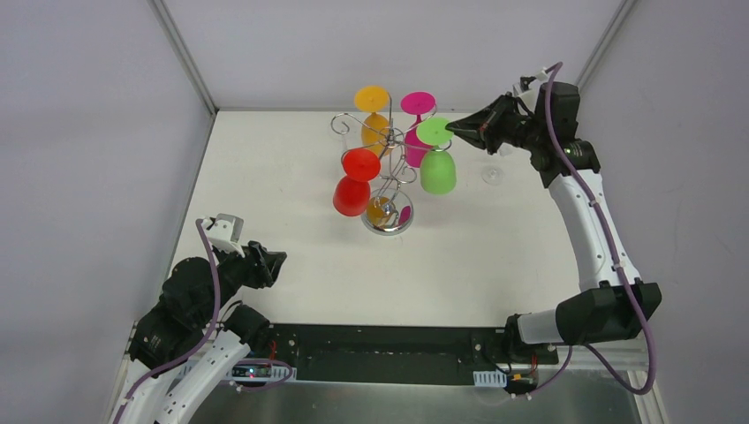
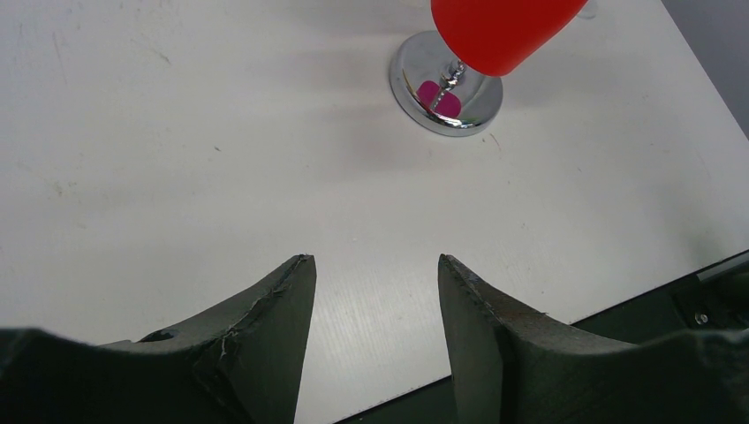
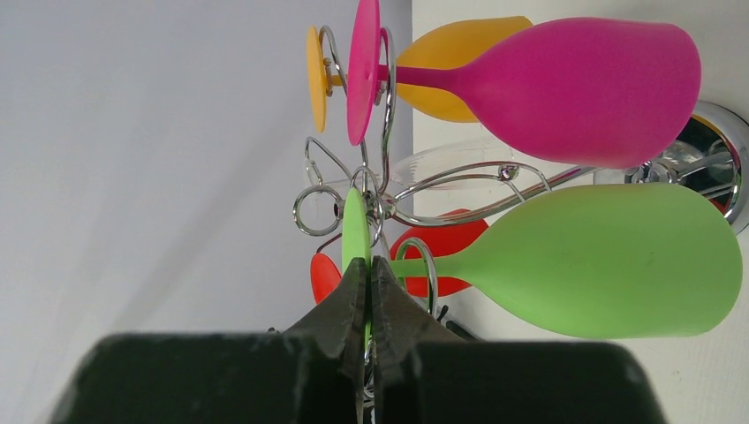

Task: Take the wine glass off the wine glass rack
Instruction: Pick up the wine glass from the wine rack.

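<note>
Hanging inverted on wine glass rack [image 1: 389,138], green wine glass [image 1: 438,170]; its foot pinched in right gripper [image 3: 369,262]

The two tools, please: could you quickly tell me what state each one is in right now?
Left tool: open, holding nothing.
Right tool: closed on the foot of the green wine glass.

The rack [image 1: 387,139] stands near the table's [image 1: 265,177] middle, hemmed in by hanging glasses: red glass [image 1: 351,196] at its near left, green glass [image 1: 437,172] at its right, magenta glass [image 1: 418,103] and orange glass [image 1: 372,97] behind. The table's near half and left edge lie open.
</note>
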You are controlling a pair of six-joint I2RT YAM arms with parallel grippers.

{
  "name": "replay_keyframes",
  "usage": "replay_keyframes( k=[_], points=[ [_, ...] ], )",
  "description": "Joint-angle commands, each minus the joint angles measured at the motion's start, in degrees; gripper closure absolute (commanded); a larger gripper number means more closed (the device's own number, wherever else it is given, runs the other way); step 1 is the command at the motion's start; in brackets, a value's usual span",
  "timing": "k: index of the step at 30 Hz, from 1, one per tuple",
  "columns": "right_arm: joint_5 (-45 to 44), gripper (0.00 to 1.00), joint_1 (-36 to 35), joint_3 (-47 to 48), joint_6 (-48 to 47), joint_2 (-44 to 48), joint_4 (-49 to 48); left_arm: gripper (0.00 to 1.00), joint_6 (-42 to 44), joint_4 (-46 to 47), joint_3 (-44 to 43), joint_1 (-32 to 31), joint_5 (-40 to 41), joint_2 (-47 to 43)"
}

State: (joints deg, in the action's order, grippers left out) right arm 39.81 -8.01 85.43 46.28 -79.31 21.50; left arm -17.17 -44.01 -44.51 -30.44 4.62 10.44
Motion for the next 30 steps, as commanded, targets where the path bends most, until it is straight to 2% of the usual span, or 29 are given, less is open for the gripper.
replay_keyframes(
  k=[1,14,30],
  points=[
    [1.41,1.00,-0.11,0.57,0.72,3.32,-2.04,0.46,-0.74,0.40,-0.22,-0.42,0.65,0.09],
    [1.81,1.00,2.49,-1.24,-0.93,5.58,0.47,0.46,-0.59,0.42,-0.17,-0.41,0.26,0.54],
    [3.45,1.00,2.48,-4.20,1.25,7.90,-1.21,0.45,-0.59,0.42,-0.17,-0.42,0.41,-0.25]
  ],
)
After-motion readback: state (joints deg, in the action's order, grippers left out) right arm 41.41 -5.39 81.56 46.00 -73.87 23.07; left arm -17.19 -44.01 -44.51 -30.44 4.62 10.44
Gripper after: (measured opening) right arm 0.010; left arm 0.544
